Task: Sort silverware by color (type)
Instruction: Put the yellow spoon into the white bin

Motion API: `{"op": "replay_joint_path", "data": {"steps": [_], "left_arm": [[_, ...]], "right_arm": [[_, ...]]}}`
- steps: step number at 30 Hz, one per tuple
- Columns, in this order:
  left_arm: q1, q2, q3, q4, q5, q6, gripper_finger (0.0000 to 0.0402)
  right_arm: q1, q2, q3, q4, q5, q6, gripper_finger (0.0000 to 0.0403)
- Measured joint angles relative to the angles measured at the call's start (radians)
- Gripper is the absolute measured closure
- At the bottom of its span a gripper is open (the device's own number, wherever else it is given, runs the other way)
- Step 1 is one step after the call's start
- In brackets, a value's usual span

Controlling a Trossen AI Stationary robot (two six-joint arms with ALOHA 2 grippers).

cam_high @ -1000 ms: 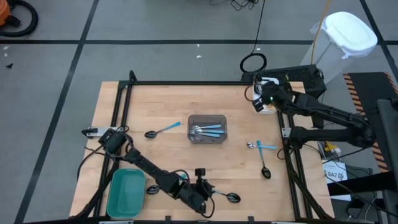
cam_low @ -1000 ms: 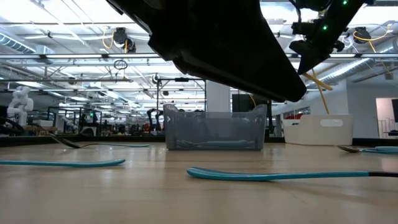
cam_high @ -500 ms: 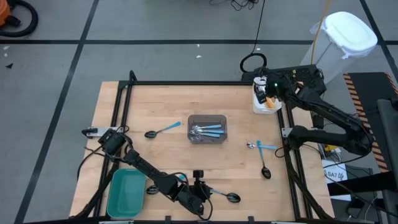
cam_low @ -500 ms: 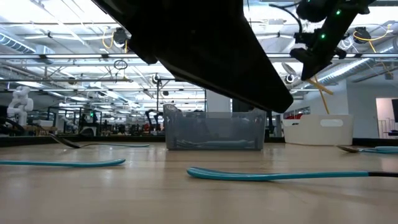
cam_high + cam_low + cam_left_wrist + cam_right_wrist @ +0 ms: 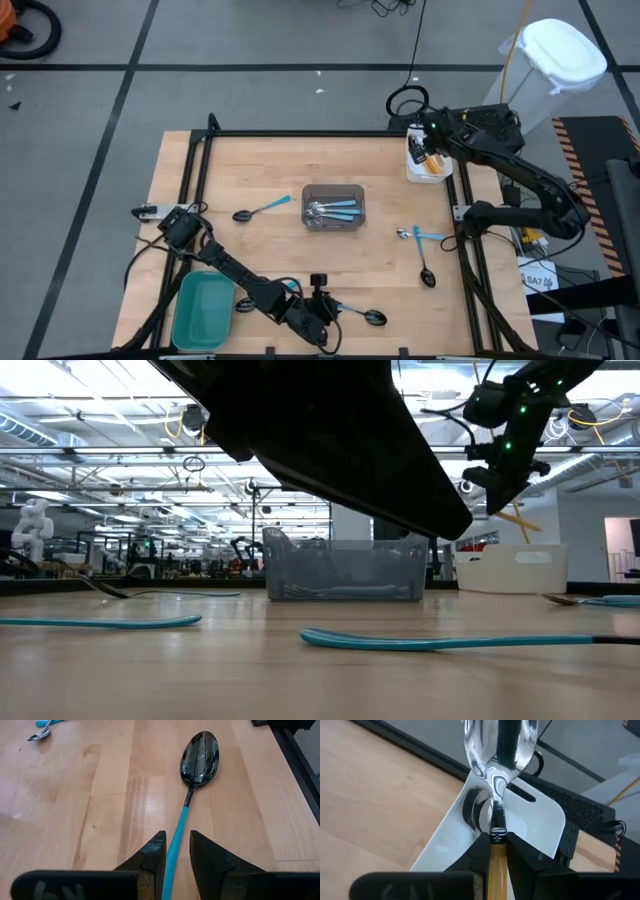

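Right claw (image 5: 432, 152) came lower over the white bin (image 5: 413, 168), clamped on an orange-handled silver spoon (image 5: 497, 795), left claw (image 5: 175, 851) slightly apart astride a blue-handled black spoon (image 5: 199, 755) well apart from the bin.

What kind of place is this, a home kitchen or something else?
Most likely a robotics lab or workshop, not a kitchen. The wooden table sits in a black metal frame on a grey floor with black lines. Beyond it, the low view shows a large hall with ceiling lights, other rigs and a white humanoid robot.
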Motion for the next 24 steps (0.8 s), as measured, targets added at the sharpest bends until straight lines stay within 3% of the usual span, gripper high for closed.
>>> {"op": "replay_joint_path", "data": {"steps": [24], "left_arm": [[0.000,0.000,0.000,-0.007,0.000,0.005,0.0314]], "right_arm": [[-0.027,0.185,0.000,0.014,0.009,-0.007,0.0364]]}}
